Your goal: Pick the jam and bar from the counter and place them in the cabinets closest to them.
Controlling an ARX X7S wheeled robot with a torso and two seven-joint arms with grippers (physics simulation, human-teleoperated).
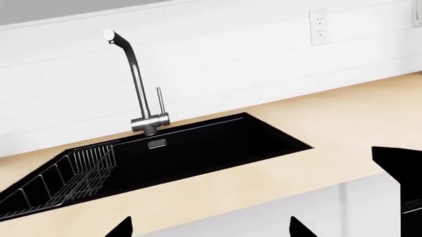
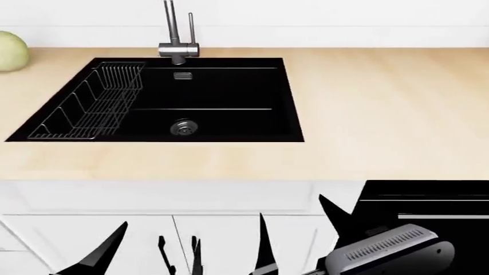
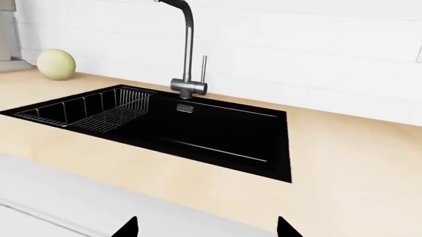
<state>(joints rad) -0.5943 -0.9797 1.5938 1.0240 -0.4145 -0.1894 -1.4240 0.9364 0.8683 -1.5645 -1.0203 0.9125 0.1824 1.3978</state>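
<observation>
The jam and the bar are out of view in all three views. The light beige counter (image 2: 382,103) runs across the head view, with a black sink (image 2: 294,97) set into it. My left gripper (image 1: 211,229) is open, its two fingertips wide apart with nothing between them, low in front of the counter's front edge. Both of its fingers (image 2: 107,255) show at the bottom of the head view. My right gripper (image 3: 207,229) is also open and empty. In the head view the right gripper (image 2: 298,235) hangs below counter height, in front of the white cabinet fronts (image 2: 91,197).
A wire dish rack (image 2: 91,109) lies in the sink's left half. A chrome faucet (image 2: 174,34) stands behind the sink. A round pale-green melon (image 2: 9,51) sits at the far left by the wall. A black appliance front (image 2: 428,197) is under the counter at right. A wall outlet (image 1: 318,26) shows.
</observation>
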